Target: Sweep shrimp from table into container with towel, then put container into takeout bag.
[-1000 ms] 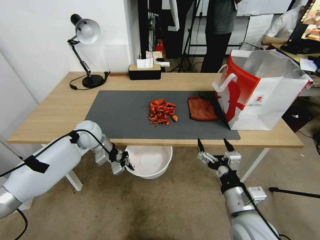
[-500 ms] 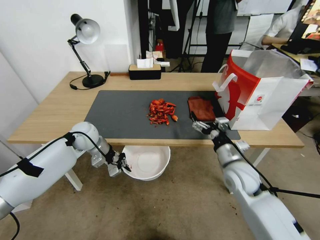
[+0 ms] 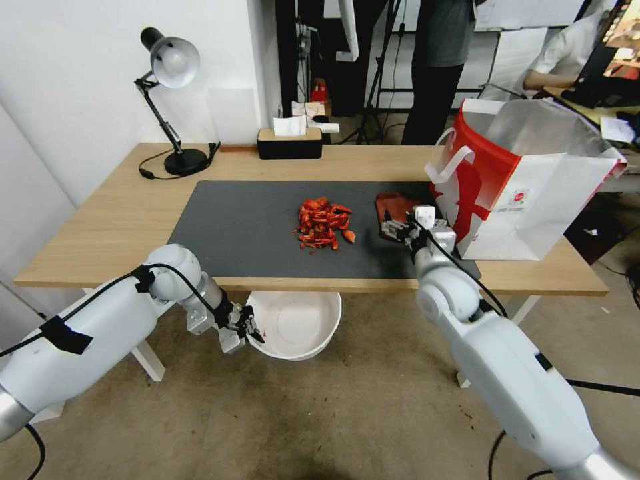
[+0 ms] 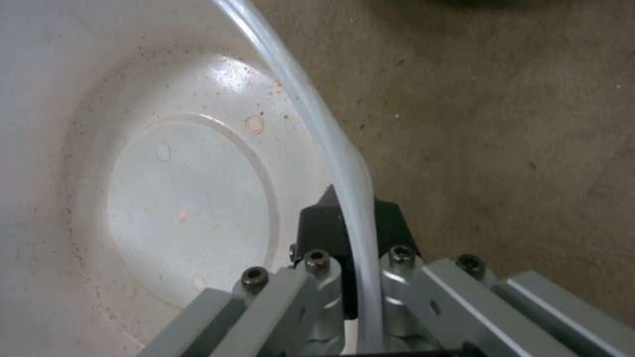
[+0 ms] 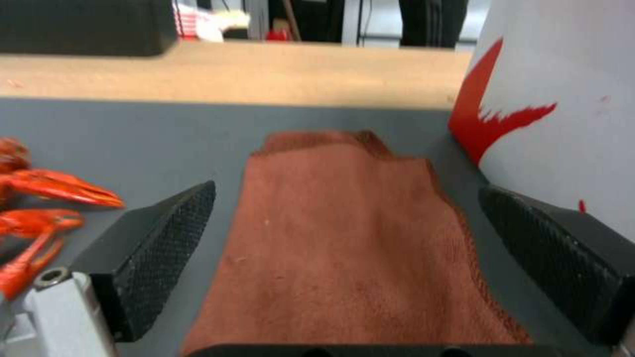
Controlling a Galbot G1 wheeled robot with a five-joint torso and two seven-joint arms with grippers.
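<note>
A lab or studio: tripods, a desk lamp, worn concrete floor

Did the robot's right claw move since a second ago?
Yes. The right gripper has gone from the front of the table forward over the mat, open around the towel beside the takeout bag.

Even, bright indoor light falls on the table with only soft shadows, the head view bows straight lines near its edges, a white sheen glares off the container floor, and the right wrist view's background is blurred
</note>
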